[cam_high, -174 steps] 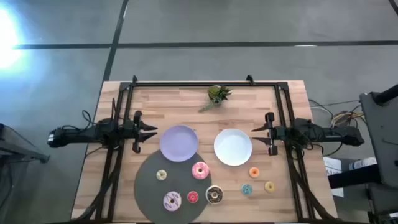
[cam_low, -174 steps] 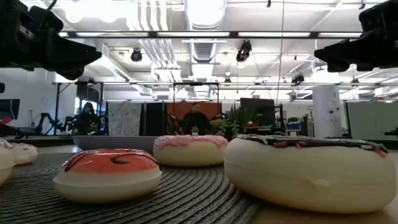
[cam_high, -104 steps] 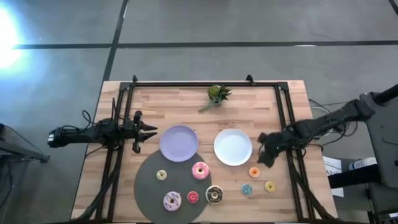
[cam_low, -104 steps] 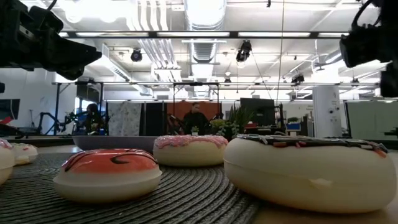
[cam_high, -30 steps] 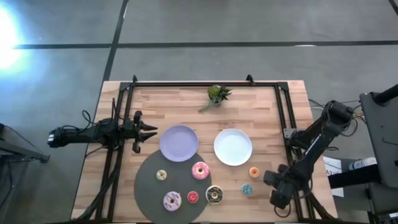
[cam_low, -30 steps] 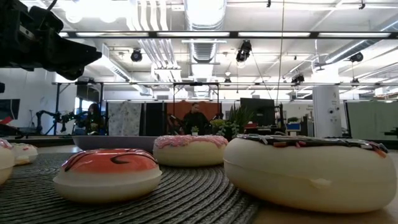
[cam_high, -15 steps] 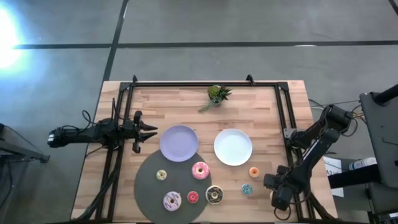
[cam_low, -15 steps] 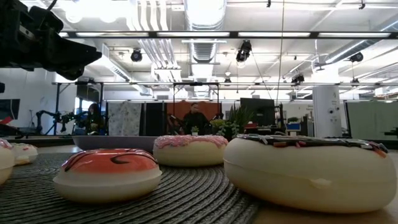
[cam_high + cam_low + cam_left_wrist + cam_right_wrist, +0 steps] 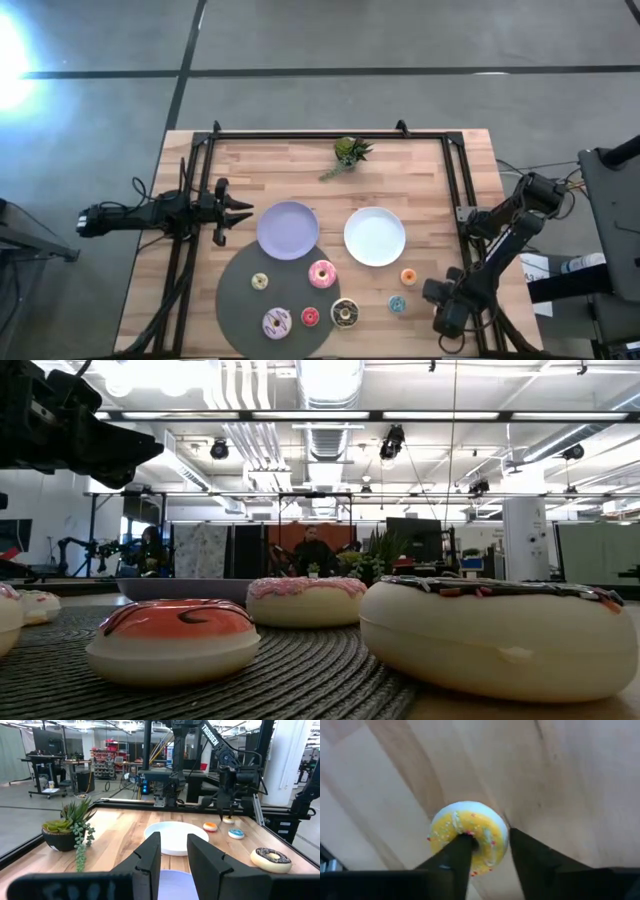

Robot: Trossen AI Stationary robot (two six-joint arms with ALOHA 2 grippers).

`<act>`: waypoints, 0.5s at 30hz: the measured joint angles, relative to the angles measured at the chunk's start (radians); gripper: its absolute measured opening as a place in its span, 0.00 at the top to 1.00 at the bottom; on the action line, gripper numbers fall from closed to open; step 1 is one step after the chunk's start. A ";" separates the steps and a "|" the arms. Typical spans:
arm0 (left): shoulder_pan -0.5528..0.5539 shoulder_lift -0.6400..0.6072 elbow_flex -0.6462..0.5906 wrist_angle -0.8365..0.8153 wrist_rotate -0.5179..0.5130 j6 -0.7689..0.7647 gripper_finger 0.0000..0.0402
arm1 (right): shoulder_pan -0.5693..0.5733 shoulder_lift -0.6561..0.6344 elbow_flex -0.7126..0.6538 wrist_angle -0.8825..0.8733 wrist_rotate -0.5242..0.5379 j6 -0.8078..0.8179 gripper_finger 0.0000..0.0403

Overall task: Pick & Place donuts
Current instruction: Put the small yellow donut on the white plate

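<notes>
My right gripper (image 9: 490,837) points down at the table's near right corner, closing on a yellow donut (image 9: 470,827), which it hides in the high view (image 9: 441,303). My left gripper (image 9: 244,212) waits open at the table's left side, beside the lilac plate (image 9: 288,230). The orange (image 9: 408,277) and teal (image 9: 397,304) donuts lie on bare wood. The pink (image 9: 322,273), small yellow (image 9: 260,282), purple-white (image 9: 276,322) and red donuts rest on the dark grey disc (image 9: 238,300), the chocolate one at its edge. My right gripper is closing around the yellow donut's ring wall (image 9: 496,836). One finger (image 9: 460,851) is in the hole and the other (image 9: 522,845) is outside the rim. The fingers come from above, pointing down. The donut lies flat and looks to be resting on the wood.
A white plate (image 9: 375,236) lies mid-table beside the lilac one. A small potted plant (image 9: 350,152) stands at the far edge. A dark frame (image 9: 462,180) runs along the table's sides. Bare wood lies between the plant and the plates.
My right arm has moved far toward the near edge and down to the yellow donut. The other donuts, the plates and the left arm have kept still.
</notes>
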 joint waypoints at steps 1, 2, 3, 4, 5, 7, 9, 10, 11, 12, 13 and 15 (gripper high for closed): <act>0.000 0.000 0.000 0.000 0.000 0.000 0.82 | -0.004 -0.008 -0.002 -0.003 0.006 0.007 0.79; 0.000 0.000 0.000 0.000 0.000 0.000 0.82 | -0.009 -0.017 -0.005 -0.002 0.012 0.014 0.84; 0.000 0.000 0.000 0.000 0.000 0.000 0.82 | -0.014 -0.028 -0.006 0.010 0.032 0.022 0.89; 0.000 0.000 0.000 0.000 0.000 0.000 0.82 | -0.022 -0.044 -0.005 0.019 0.056 0.031 0.93; 0.000 0.000 0.000 0.000 0.000 0.000 0.82 | -0.034 -0.068 -0.002 0.013 0.084 0.041 0.95; 0.000 0.000 0.000 0.000 0.000 0.000 0.82 | -0.062 -0.119 0.001 -0.002 0.159 0.063 0.96; 0.000 0.000 0.000 0.000 0.000 0.000 0.82 | -0.109 -0.174 0.001 -0.027 0.232 0.072 0.96; 0.000 0.000 0.000 0.000 0.000 0.000 0.82 | -0.140 -0.202 0.001 -0.050 0.268 0.066 0.96; 0.000 0.000 0.000 0.000 0.000 0.000 0.82 | -0.179 -0.228 0.001 -0.068 0.297 0.042 0.97; 0.000 0.000 0.000 0.000 0.000 0.000 0.82 | -0.224 -0.247 0.002 -0.080 0.316 0.006 0.97; 0.000 0.000 0.000 0.000 0.000 0.000 0.82 | -0.273 -0.259 0.002 -0.084 0.325 -0.047 0.97; 0.000 0.000 0.000 0.000 0.000 0.000 0.82 | -0.385 -0.269 0.003 -0.073 0.324 -0.171 0.97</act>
